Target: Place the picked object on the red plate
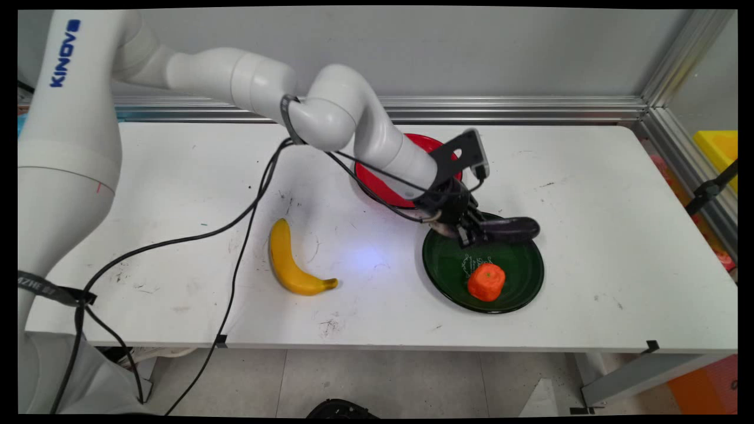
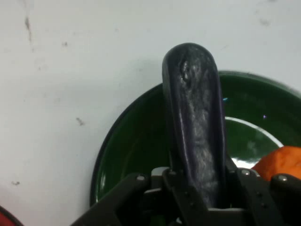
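A white table (image 1: 589, 194) carries everything. On its far side sits a red plate (image 1: 383, 182), partly hidden behind the arm. Nearer and to the right lies a green plate (image 1: 518, 294), well apart from a banana (image 1: 288, 262) that lies on the bare table to the left. The arm reaches down over the far rim of the green plate. An eggplant (image 1: 515, 228), dark purple and long, lies level over that rim with its free end sticking out past the plate's right edge; I cannot tell whether it touches the plate. The gripper (image 1: 471, 232) is clamped on the eggplant's other end, a finger on each side, as the hand view shows (image 2: 197, 197). An orange, blocky piece of food (image 1: 486, 281) sits inside the green plate, near its front.
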You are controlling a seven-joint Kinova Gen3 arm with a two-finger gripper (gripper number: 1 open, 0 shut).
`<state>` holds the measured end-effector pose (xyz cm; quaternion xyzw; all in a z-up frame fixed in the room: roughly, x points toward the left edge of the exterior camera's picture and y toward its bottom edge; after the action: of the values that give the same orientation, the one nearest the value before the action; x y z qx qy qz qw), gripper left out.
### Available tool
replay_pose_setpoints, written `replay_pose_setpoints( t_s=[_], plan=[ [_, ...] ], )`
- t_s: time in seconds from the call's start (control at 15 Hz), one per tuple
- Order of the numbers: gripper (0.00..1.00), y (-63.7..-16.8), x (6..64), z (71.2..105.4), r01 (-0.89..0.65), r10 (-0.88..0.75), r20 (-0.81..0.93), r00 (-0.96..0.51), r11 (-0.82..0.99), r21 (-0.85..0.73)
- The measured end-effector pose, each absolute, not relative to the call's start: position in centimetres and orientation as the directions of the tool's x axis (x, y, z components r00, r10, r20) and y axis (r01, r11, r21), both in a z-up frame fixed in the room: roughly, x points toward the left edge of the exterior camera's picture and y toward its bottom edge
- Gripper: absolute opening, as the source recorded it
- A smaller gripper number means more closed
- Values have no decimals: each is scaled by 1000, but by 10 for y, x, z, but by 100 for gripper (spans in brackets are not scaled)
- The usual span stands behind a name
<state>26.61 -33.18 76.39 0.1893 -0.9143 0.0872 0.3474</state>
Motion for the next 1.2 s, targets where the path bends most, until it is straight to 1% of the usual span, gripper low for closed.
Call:
replay_pose_setpoints(
  t_s=[0.27, 0.53, 0.87, 1.2],
  plan=[
    [0, -332, 288, 798, -411, -275, 689, -670, 911, -37],
    [0, -338, 323, 823, -413, -260, 691, -675, 909, -61],
    [0, -353, 370, 835, -413, -242, 678, -694, 905, -100],
    [0, -376, 408, 826, -430, -248, 674, -696, 895, -115]
  ],
)
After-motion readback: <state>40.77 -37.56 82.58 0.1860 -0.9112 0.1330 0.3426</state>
